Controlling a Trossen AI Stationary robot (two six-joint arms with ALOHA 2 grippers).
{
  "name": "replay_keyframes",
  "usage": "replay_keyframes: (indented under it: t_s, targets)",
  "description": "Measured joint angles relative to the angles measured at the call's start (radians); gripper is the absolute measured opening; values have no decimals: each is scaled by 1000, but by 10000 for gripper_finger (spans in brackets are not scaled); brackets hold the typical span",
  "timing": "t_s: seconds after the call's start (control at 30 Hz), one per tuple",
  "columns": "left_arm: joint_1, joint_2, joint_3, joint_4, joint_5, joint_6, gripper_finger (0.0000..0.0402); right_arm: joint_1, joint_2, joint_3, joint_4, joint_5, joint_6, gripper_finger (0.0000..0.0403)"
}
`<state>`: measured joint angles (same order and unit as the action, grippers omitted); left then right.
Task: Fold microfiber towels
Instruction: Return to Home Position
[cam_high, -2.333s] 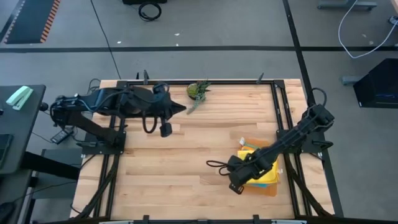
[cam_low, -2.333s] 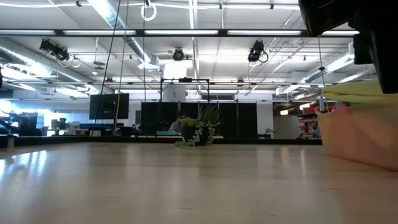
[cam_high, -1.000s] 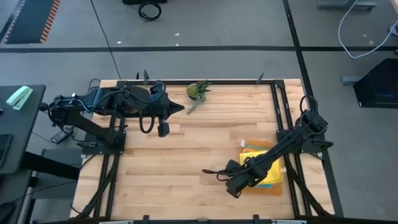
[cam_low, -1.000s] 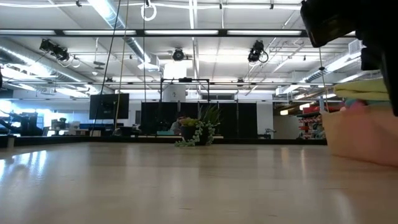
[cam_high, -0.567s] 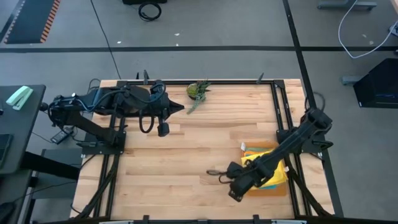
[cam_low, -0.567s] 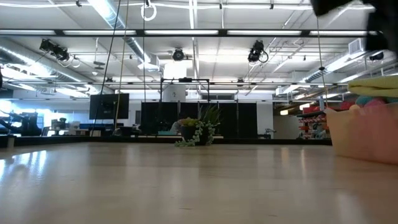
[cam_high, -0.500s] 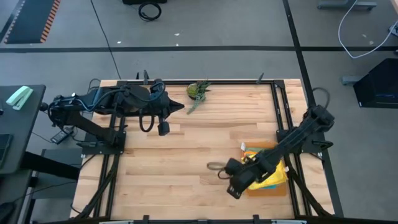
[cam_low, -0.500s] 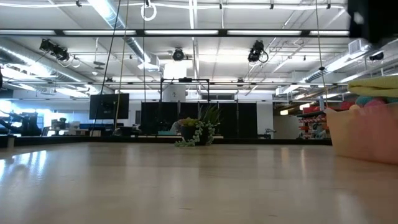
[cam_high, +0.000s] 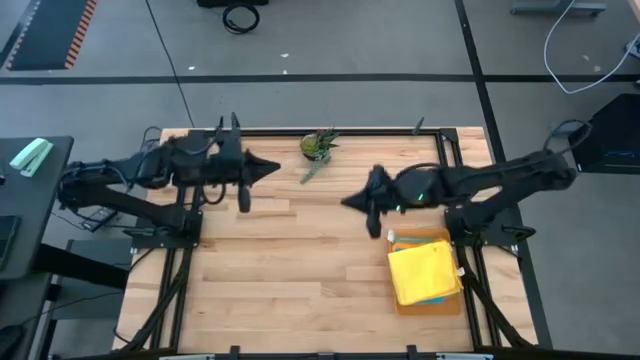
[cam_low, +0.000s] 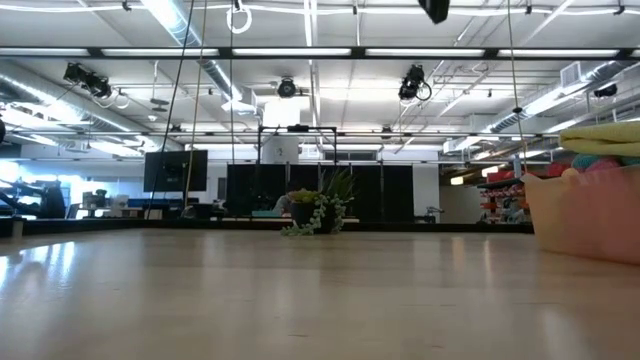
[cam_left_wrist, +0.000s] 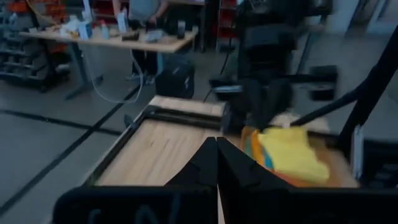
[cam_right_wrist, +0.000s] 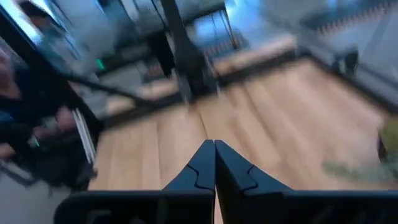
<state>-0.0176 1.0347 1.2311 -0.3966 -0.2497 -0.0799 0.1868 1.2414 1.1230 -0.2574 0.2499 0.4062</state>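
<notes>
From above, I am seeing the left gripper (cam_high: 268, 167) hanging at the table's (cam_high: 260, 290) 10 o'clock and the right gripper (cam_high: 350, 202) near centre. The microfiber towels (cam_high: 425, 272), yellow on top, are lying in the bin (cam_high: 432, 306) at 4 o'clock. The low view is adding a pink layer beneath. The wrist views are showing the left fingers (cam_left_wrist: 202, 163) and right fingers (cam_right_wrist: 202, 165) pressed together, empty.

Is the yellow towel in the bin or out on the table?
In: the yellow towel lies topmost inside the orange bin.
</notes>
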Motion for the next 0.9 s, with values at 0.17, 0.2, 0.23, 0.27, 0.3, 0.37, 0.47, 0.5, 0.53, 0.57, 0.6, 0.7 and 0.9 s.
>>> replay_keyframes:
  t_s: [0.17, 0.2, 0.23, 0.27, 0.3, 0.37, 0.47, 0.5, 0.53, 0.57, 0.6, 0.7, 0.9]
  targets:
    - [9, -145, -288, 180, 2, -68, 5, -153, -111, -252, 331, -175, -60, 5]
    - [12, -164, -334, 198, 0, -74, 6, -174, -126, -293, 371, -193, -59, 5]
    - [14, -191, -374, 221, 1, -86, 6, -192, -144, -330, 394, -203, -53, 4]
    - [15, -216, -418, 227, 5, -101, 5, -204, -159, -363, 391, -206, -49, 4]
    - [15, -234, -461, 232, 10, -117, 4, -214, -173, -390, 390, -208, -44, 4]
    - [15, -284, -538, 266, 26, -138, 4, -228, -206, -442, 379, -207, -42, 3]
    - [13, -366, -639, 295, 37, -176, 6, -231, -257, -503, 386, -201, -71, 3]
    - [14, -388, -668, 305, 37, -189, 6, -230, -273, -521, 385, -189, -76, 3]
    - [14, -423, -693, 312, 37, -197, 5, -229, -288, -537, 390, -180, -77, 3]
    - [14, -451, -721, 308, 36, -201, 4, -229, -309, -559, 389, -172, -78, 3]
    - [14, -471, -748, 312, 36, -205, 4, -229, -328, -579, 383, -159, -78, 3]
    - [14, -555, -813, 323, 35, -214, 6, -230, -383, -634, 391, -120, -72, 3]
    - [14, -676, -903, 327, 34, -219, 5, -218, -476, -711, 394, -106, -60, 2]
